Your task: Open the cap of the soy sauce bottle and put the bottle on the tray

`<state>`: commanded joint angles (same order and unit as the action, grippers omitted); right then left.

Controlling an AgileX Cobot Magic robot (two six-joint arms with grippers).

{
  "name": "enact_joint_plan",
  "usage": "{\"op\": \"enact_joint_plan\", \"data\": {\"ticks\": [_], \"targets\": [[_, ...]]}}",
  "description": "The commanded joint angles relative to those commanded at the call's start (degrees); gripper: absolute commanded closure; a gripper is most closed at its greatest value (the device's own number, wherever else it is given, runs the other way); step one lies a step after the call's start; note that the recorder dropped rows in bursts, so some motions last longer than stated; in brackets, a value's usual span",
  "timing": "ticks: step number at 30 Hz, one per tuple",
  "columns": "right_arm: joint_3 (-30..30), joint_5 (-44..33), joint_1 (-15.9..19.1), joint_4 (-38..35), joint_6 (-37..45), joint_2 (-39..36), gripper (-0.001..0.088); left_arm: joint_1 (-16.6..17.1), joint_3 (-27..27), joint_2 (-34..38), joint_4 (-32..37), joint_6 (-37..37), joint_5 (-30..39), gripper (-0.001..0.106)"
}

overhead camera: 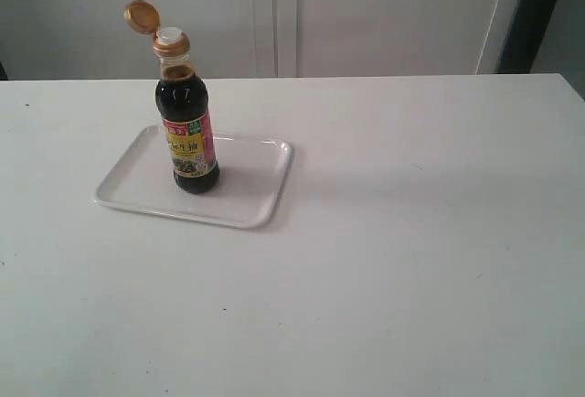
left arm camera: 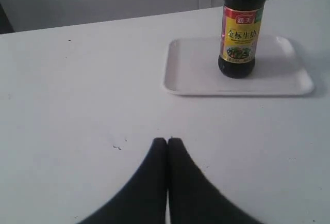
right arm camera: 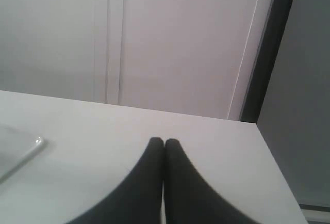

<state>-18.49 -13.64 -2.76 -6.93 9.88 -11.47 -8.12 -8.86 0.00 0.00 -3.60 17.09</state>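
The soy sauce bottle (overhead camera: 187,132) stands upright on the white tray (overhead camera: 247,196). Its orange-brown cap (overhead camera: 142,16) is flipped open and hangs back on its hinge, baring the white spout (overhead camera: 170,35). Neither arm shows in the exterior view. In the left wrist view the bottle (left arm camera: 241,33) stands on the tray (left arm camera: 192,74), well beyond my left gripper (left arm camera: 167,140), which is shut with nothing in it. My right gripper (right arm camera: 164,141) is shut and empty over bare table, with only a corner of the tray (right arm camera: 20,149) in its view.
The white table (overhead camera: 411,260) runs wide around the tray. Behind it is a pale wall with panel seams (overhead camera: 274,13). A dark vertical strip (overhead camera: 530,13) stands at the back right, near the table's right edge (right arm camera: 276,167).
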Motion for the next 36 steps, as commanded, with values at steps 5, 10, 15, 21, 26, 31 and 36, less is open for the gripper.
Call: {"op": "enact_joint_plan", "data": {"ticks": [5, 10, 15, 21, 26, 31, 36], "targets": [[0.0, 0.0, 0.0, 0.0, 0.0, 0.0, 0.0868, 0.0, 4.1, 0.0, 0.0, 0.0, 0.0, 0.105], [0.0, 0.0, 0.0, 0.0, 0.0, 0.0, 0.0868, 0.0, 8.3, 0.0, -0.6, 0.0, -2.2, 0.105], [0.0, 0.0, 0.0, 0.0, 0.0, 0.0, 0.0868, 0.0, 8.9, 0.0, -1.7, 0.0, -3.9, 0.105], [0.0, 0.0, 0.0, 0.0, 0.0, 0.0, 0.0868, 0.0, 8.9, 0.0, -1.7, 0.0, -3.9, 0.105], [0.0, 0.0, 0.0, 0.0, 0.0, 0.0, 0.0868, 0.0, 8.9, 0.0, -1.7, 0.0, -3.8, 0.105], [0.0, 0.0, 0.0, 0.0, 0.0, 0.0, 0.0868, 0.0, 8.9, 0.0, -1.7, 0.0, -3.8, 0.105], [0.0, 0.0, 0.0, -0.1, 0.0, 0.0, 0.0868, 0.0, 8.9, 0.0, -1.7, 0.0, -3.8, 0.105]]}}
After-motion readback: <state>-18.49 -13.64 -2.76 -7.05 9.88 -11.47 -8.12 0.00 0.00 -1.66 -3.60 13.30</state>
